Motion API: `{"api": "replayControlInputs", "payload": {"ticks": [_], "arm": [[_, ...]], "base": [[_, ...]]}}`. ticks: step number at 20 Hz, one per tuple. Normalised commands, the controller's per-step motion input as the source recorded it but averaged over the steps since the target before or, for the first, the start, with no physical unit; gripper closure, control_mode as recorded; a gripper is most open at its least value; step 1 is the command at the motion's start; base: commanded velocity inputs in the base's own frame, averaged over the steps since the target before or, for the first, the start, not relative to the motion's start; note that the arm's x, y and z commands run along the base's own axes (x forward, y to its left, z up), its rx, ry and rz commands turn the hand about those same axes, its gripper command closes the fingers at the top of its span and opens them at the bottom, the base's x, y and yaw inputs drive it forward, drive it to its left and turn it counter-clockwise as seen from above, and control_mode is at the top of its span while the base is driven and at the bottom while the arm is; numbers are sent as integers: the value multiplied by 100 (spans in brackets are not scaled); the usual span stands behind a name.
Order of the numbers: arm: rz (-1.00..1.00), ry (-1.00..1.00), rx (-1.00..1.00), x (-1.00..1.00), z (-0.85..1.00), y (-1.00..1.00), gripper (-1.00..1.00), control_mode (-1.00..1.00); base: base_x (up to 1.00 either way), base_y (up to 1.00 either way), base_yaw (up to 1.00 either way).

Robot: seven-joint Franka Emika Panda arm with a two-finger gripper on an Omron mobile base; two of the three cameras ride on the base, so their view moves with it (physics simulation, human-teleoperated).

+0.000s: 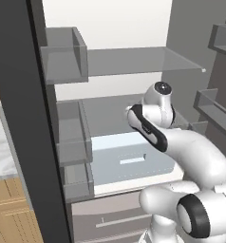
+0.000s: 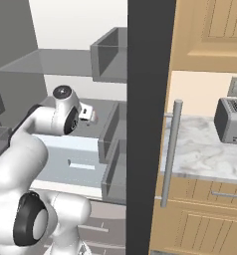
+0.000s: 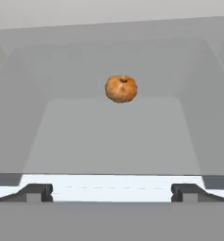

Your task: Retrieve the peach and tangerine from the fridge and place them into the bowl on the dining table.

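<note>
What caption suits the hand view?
Open end effector faces a tangerine on a grey fridge shelf.

Rendered frames, evenly and softly lit, with no visible lamp. The fridge (image 1: 134, 61) interior appeared bright at its white back wall and mid-grey on shelves and side walls; the door edge (image 1: 20, 118) read as a near-black band in both base views. Shadows were faint: shading deepened slightly toward the shelf corners, and the tangerine (image 3: 121, 88) cast almost none on the grey shelf floor. A small highlight sat on the arm's (image 1: 191, 156) white shell. All frames were slightly soft, with blocky compression at edges; no lens distortion or defocus was evident.
</note>
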Motion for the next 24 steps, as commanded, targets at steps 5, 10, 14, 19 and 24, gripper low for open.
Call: {"api": "replayControlInputs", "payload": {"ticks": [5,10,14,19,24], "arm": [[0,7,0,37,-9,0,-100,-100],[0,4,0,26,-24,0,-100,-100],[0,1,0,31,-25,0,-100,-100],[0,0,0,38,-33,0,-100,-100],[0,0,0,30,-25,-1,-100,-100]], "base": [[0,0,0],[0,0,0],[0,0,0],[0,0,0],[0,0,0]]}}
